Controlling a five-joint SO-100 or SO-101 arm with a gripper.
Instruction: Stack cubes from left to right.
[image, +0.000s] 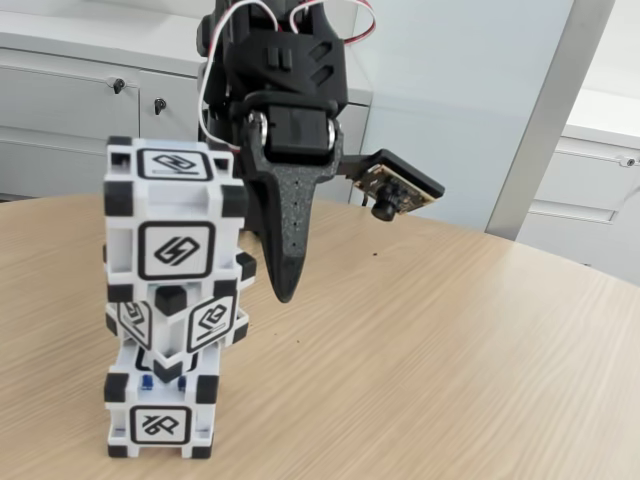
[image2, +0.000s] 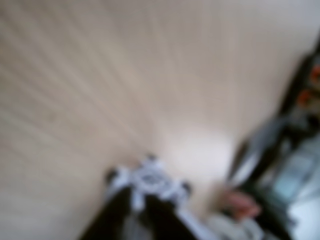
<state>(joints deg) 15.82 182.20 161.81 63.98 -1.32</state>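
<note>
Three white cubes with black corner blocks and framed glyphs stand stacked at the left of the fixed view. The bottom cube (image: 160, 418) rests on the table, the middle cube (image: 183, 322) is turned at an angle, and the top cube (image: 176, 222) sits square on it. My black gripper (image: 281, 290) hangs point down just right of the top cube, close beside it, with one finger showing. The wrist view is badly blurred: a cube (image2: 149, 181) lies just past two dark fingers (image2: 114, 216) at the bottom edge. How the jaws stand is unclear.
The round wooden table (image: 450, 350) stretches to the right of the stack. Grey cabinets (image: 70, 110) and a white wall panel (image: 470, 100) stand behind. The wrist camera (image: 392, 192) juts out to the right of the gripper in the fixed view. Blurred dark gear (image2: 280, 170) lies at the right of the wrist view.
</note>
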